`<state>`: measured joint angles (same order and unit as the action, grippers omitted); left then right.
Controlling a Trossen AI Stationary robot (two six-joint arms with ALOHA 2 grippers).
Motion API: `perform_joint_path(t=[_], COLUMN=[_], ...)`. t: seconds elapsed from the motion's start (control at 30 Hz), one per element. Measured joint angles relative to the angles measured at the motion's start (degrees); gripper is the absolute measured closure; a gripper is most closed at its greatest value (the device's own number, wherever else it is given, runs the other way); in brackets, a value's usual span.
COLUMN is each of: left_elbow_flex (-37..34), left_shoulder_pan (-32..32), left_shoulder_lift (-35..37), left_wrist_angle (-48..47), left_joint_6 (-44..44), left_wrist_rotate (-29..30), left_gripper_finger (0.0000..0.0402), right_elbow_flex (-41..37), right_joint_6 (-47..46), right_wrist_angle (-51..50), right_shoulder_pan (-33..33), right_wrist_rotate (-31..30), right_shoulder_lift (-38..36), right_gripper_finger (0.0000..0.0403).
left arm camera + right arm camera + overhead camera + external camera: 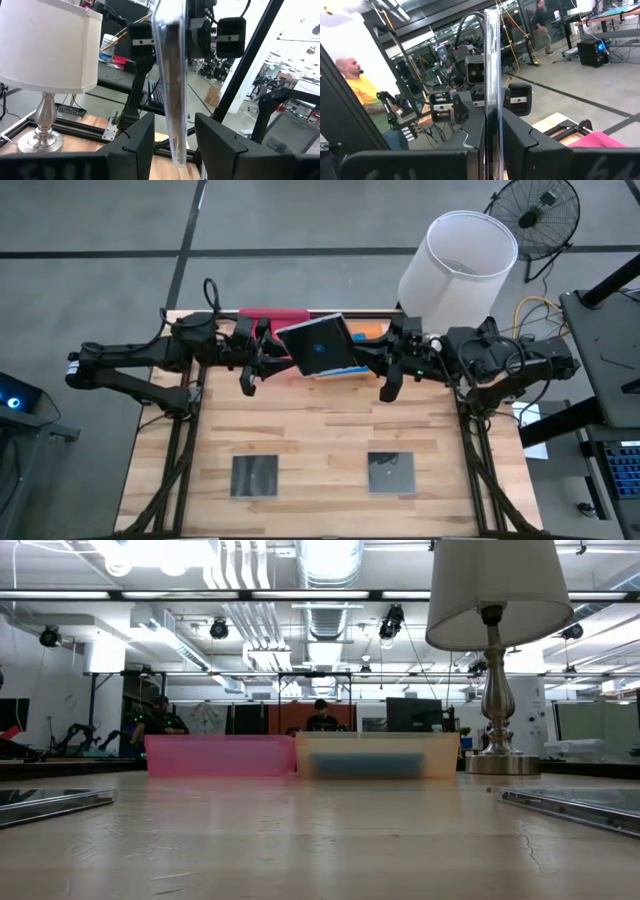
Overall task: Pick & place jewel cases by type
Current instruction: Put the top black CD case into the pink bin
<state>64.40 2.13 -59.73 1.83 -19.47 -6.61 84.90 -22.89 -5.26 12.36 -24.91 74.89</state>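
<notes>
Black jewel case held up between both grippers over the back of the table

A thin black rectangular plastic jewel case [322, 345] is gripped from one side, lifted above the far trays: the right gripper [492, 145] is pinched tight on one edge, and the left gripper [173, 145] has its fingers set narrowly either side of the opposite edge, though actual contact there can't be made out. Right below it, the pink shallow tray [220, 755] and the orange shallow tray [378, 755] are lined up touching, with blue seen inside the orange one. Two dark grey glossy square jewel cases [255, 476] [391, 472] are laid flat near the front edge of the light wooden table [320, 430], well apart. A white-shaded lamp [458, 268] is parked at the back right corner.
</notes>
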Motion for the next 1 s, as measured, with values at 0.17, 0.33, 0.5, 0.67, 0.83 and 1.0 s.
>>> perform_joint_path(t=[0.17, 0.33, 0.5, 0.67, 0.83, 1.0], left_elbow_flex=[0.0, 0.0, 0.0, 0.0, 0.0, 0.0], left_shoulder_pan=[0.0, 0.0, 0.0, 0.0, 0.0, 0.0], left_shoulder_lift=[-0.3, -0.3, -0.3, -0.3, -0.3, -0.3], left_wrist_angle=[-0.2, -0.3, -0.3, -0.3, -0.3, -0.4], left_joint_6=[-0.9, -1.7, -2.0, -2.0, -2.2, -3.8], left_wrist_rotate=[0.0, 0.0, 0.0, 0.0, -0.1, -0.3], left_gripper_finger=[0.0278, 0.0282, 0.0311, 0.0353, 0.0380, 0.0374], right_elbow_flex=[0.1, 0.1, 0.1, 0.1, 0.1, 0.1], right_joint_6=[0.0, 0.0, 0.0, 0.0, 0.2, 0.2], right_wrist_angle=[0.0, 0.0, 0.0, -0.1, -0.2, -0.1], right_shoulder_pan=[0.0, 0.0, 0.0, 0.0, 0.0, 0.0], right_wrist_rotate=[0.0, 0.0, 0.0, 0.0, 0.0, 0.0], right_shoulder_lift=[0.2, -0.2, -0.1, -0.1, -0.1, 0.1], right_gripper_finger=[0.0369, 0.0369, 0.0369, 0.0369, 0.0369, 0.0369])
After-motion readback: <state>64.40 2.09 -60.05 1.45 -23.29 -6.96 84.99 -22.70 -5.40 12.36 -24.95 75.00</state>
